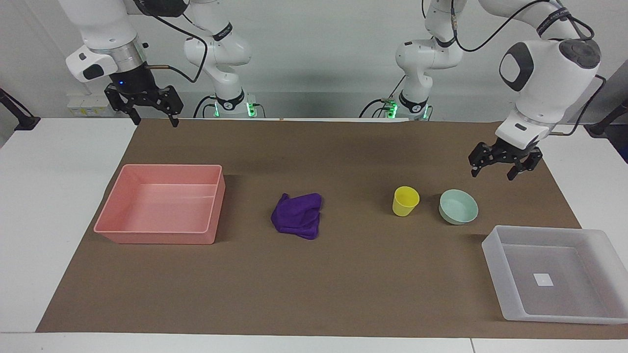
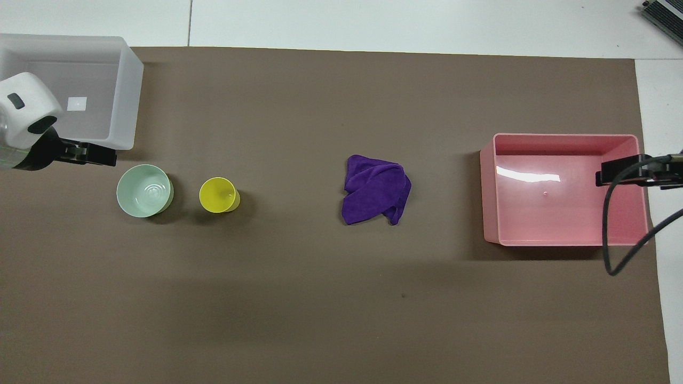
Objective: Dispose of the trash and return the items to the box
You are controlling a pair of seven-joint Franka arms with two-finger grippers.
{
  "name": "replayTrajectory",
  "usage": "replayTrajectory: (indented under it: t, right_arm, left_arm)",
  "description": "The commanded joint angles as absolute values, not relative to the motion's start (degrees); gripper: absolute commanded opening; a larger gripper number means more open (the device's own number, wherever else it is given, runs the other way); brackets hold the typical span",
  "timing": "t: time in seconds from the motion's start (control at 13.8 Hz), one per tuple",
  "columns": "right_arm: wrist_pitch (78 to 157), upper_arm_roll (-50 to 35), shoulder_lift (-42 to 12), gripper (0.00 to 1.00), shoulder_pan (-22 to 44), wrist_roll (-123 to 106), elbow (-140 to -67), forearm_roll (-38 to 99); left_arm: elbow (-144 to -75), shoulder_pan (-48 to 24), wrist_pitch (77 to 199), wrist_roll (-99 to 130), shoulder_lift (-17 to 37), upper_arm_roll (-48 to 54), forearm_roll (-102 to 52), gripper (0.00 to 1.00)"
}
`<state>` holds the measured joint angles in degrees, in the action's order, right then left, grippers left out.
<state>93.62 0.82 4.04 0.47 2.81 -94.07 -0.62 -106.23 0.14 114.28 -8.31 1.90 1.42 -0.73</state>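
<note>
The trash, a crumpled purple cloth [image 1: 298, 222] [image 2: 376, 189], lies mid-mat. A yellow cup [image 1: 405, 201] [image 2: 219, 194] stands upright beside a mint-green bowl [image 1: 458, 206] [image 2: 144, 190], toward the left arm's end. The box, a translucent whitish tray [image 1: 539, 229] [image 2: 128, 90] with a white sticker, holds nothing and sits farther from the robots than the bowl. My left gripper [image 1: 492, 175] [image 2: 90, 154] hangs open and holds nothing, over the mat close to the bowl and touching nothing. My right gripper [image 1: 153, 122] [image 2: 621, 173] is open and raised at the right arm's end.
An empty pink bin [image 1: 157, 238] [image 2: 488, 192] stands on the brown mat [image 1: 343, 274] at the right arm's end. The right arm's black cable [image 2: 608, 240] loops over the bin's edge in the overhead view. White tabletop borders the mat.
</note>
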Motion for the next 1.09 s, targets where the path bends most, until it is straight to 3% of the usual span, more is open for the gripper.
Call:
replayTrajectory:
  t: [0.0,0.44,0.65,1.02]
  right_arm:
    - [101.8,0.4,3.5,1.0,4.1,5.2,-100.7,-0.4]
    - [119.9,0.3,-7.2,1.0,12.8,14.2,-103.2,0.2]
    - [129.9,0.2,-14.7,1.0,17.9,20.6,-103.1,0.4]
    - [136.7,0.1,-21.3,1.0,24.0,25.0,-103.1,0.4]
  left_arm:
    - [-114.5,1.4,121.7,-8.4,0.3,1.9,0.1,1.0]
    - [-124.0,3.0,135.9,-8.2,2.6,1.9,-0.4,1.0]
    - [-124.2,3.1,139.5,-8.1,6.6,1.9,-0.7,1.0]
    - [-124.5,3.1,141.3,-8.2,9.3,1.9,-1.9,1.0]
